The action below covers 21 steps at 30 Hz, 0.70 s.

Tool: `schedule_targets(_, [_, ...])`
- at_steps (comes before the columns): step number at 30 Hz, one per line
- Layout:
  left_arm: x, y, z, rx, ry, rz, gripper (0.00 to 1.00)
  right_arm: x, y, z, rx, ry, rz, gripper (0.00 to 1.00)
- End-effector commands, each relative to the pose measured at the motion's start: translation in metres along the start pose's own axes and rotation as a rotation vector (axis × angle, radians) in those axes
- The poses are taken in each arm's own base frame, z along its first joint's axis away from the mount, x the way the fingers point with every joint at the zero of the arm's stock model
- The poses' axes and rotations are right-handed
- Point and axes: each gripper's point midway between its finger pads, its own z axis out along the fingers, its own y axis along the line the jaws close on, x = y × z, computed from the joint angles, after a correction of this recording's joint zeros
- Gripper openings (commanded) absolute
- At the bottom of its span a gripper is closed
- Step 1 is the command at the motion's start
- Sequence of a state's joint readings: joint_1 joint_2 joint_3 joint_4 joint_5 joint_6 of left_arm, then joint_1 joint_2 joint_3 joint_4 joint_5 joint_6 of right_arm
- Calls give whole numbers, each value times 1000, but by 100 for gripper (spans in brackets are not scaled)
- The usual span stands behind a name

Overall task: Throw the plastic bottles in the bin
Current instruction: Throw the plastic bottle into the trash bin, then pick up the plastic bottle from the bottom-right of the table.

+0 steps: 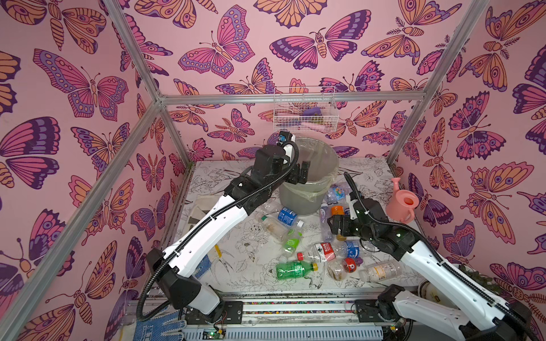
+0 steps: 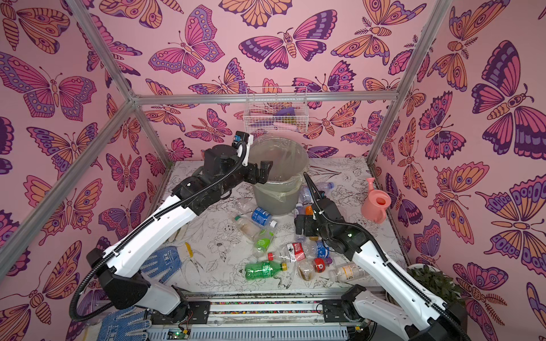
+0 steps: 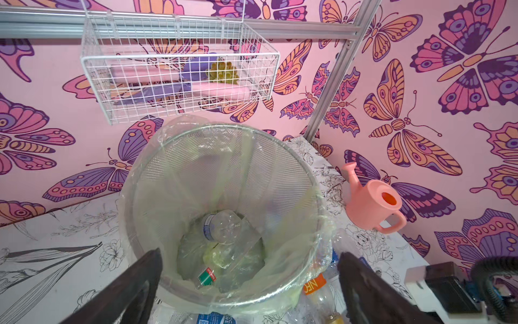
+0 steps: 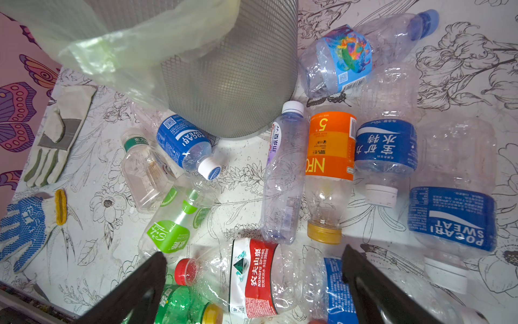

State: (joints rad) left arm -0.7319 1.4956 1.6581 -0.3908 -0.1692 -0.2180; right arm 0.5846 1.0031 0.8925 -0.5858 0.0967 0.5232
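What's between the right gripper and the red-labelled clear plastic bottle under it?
Nothing visible. The right gripper hangs open over the red-labelled clear plastic bottle with a clear path down. A green-tinted plastic bottle and a blue-labelled clear bottle lie close on either side and may crowd the fingers.

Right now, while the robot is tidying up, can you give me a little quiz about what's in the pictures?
1. True or false: the left hand is holding a bottle over the bin.
2. What colour is the watering can? A pink, B blue, C yellow.
3. Fill in: the green bottle lies on the ___.

Key: 1 false, the hand is open and empty. 2 A. 3 table.
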Motion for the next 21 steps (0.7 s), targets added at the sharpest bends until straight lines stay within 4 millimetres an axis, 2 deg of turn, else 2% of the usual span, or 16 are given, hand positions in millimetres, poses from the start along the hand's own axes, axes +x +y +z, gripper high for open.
schedule_targets(1, [-8, 11, -17, -44, -62, -32, 100, 0, -5, 6, 32, 7, 2, 100])
schedule_targets(6, [18, 23, -22, -83, -25, -54, 100, 11, -10, 14, 48, 51, 34, 99])
schedule_targets(11, [46, 35, -27, -124, 15, -77, 100, 23, -29, 17, 130, 80, 98, 99])
schedule_targets(15, [69, 43, -28, -149, 50, -88, 100, 33, -49, 17, 196, 103, 224, 100])
schedule_targets(19, [92, 50, -25, -172, 95, -97, 100, 33, -68, 11, 267, 90, 374, 99])
schedule_targets(21, [92, 52, -35, -172, 80, -118, 100, 34, -82, 7, 324, 84, 498, 99])
